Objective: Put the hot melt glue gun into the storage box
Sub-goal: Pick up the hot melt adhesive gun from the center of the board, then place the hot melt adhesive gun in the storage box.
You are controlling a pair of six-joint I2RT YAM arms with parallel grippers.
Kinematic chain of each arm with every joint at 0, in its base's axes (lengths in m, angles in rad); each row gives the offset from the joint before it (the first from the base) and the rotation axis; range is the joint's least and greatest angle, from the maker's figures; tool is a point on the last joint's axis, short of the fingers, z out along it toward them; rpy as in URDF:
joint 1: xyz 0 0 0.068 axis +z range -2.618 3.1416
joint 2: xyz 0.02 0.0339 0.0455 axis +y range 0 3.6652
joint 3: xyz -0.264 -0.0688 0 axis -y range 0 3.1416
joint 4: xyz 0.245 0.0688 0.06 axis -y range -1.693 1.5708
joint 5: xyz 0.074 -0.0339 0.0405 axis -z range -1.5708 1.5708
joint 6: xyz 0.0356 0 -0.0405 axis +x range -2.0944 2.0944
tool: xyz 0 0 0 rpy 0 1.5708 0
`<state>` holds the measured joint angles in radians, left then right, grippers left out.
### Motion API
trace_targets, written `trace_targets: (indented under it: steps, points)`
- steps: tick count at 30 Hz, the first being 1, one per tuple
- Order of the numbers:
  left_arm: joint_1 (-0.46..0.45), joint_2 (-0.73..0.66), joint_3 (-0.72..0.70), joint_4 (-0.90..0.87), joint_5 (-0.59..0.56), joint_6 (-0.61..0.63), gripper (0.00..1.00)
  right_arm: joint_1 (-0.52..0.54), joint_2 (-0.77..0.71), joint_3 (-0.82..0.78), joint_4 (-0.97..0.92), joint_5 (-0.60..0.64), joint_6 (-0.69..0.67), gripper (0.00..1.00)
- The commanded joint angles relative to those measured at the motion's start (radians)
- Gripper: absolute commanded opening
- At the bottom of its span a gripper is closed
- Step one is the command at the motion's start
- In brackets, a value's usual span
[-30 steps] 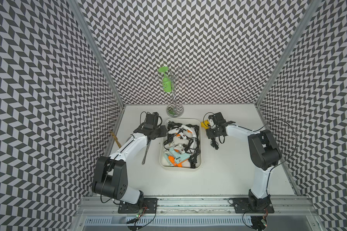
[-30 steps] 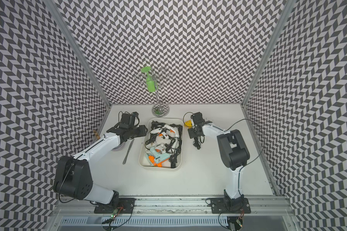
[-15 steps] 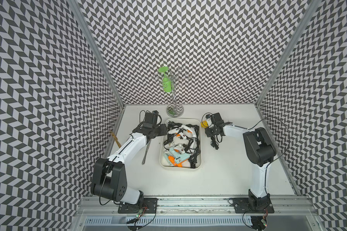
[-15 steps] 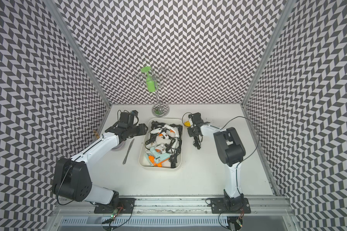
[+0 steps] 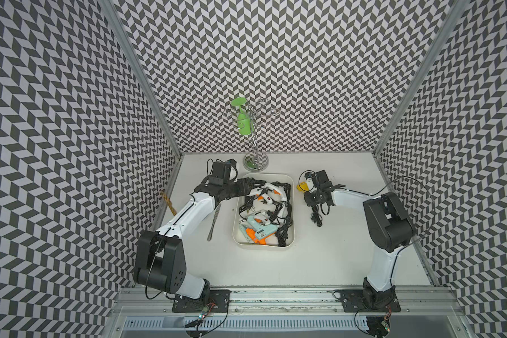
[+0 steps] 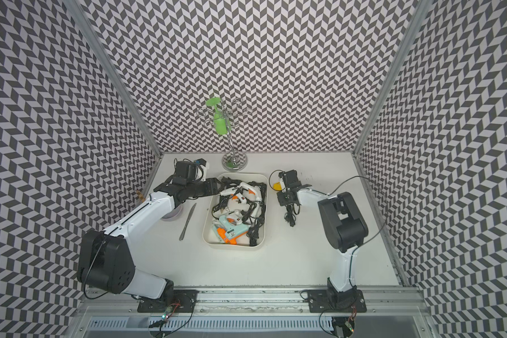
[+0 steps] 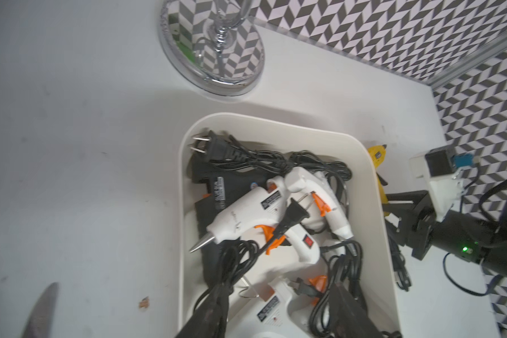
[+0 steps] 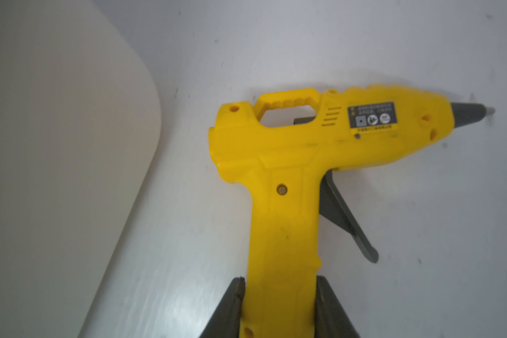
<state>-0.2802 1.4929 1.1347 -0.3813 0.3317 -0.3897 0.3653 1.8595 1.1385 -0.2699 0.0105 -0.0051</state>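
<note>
Top views, both: white table (image 5: 334,263) under everything, with the cream-white storage box (image 5: 263,253) lying mid-table as the reference. Left of the box, the left arm (image 5: 188,213), bent and reaching over the box's far left corner. Right of the box, the right arm (image 5: 387,222), folded low toward the box's far right corner. Inside the box, a heap of glue guns, white (image 7: 246,213), pale blue (image 5: 259,231) and orange (image 5: 252,240), tangled in black cords (image 5: 284,222). Just beyond the box's far end, a chrome stand (image 5: 255,158) with a green glass (image 5: 244,125) hanging foot-up. Outside the box, just beside its far right corner and flat on the table, the yellow glue gun (image 8: 299,146), nozzle end on the side away from the box wall, not yet in the box. On that gun's handle, the right gripper (image 8: 278,281), pinching it with one finger pressed to each side. Over the box's far end, the left gripper (image 7: 277,292), spread wide, nothing pinched, cords and a white gun lying between its fingers. Left of the box and apart from it, a table knife (image 5: 215,219) lying roughly along the box's long side. Right of the box, nearer than the yellow gun, a bundled black cord (image 5: 318,216) on the table.
</note>
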Motion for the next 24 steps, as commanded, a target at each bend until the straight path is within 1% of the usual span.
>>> trace_targets:
  steps: [1, 5, 9, 12, 14, 17, 20, 24]
  points:
    - [-0.023, 0.013, 0.036, 0.071, 0.129, -0.061, 0.6, 0.018, -0.168, -0.006, 0.031, 0.025, 0.012, 0.11]
    - [-0.046, 0.024, 0.014, 0.161, 0.233, -0.136, 0.64, 0.073, -0.278, 0.007, -0.04, -0.011, 0.001, 0.11]
    - [-0.055, 0.025, -0.007, 0.202, 0.241, -0.164, 0.65, 0.192, -0.335, 0.057, -0.114, 0.0, -0.003, 0.11]
    - [-0.056, 0.029, -0.011, 0.207, 0.25, -0.169, 0.67, 0.267, -0.334, 0.106, -0.145, -0.012, 0.016, 0.11]
    - [-0.051, 0.023, -0.009, 0.185, 0.218, -0.166, 0.67, 0.307, -0.323, 0.141, -0.156, -0.023, 0.029, 0.11]
    - [-0.018, -0.035, -0.033, 0.169, 0.133, -0.163, 0.67, 0.353, -0.296, 0.189, -0.153, -0.023, 0.034, 0.11]
    - [0.038, -0.122, -0.069, 0.152, 0.024, -0.157, 0.66, 0.378, -0.259, 0.232, -0.12, -0.024, 0.024, 0.11]
    - [0.111, -0.217, -0.11, 0.127, -0.05, -0.124, 0.66, 0.407, -0.182, 0.287, -0.071, -0.048, 0.005, 0.11]
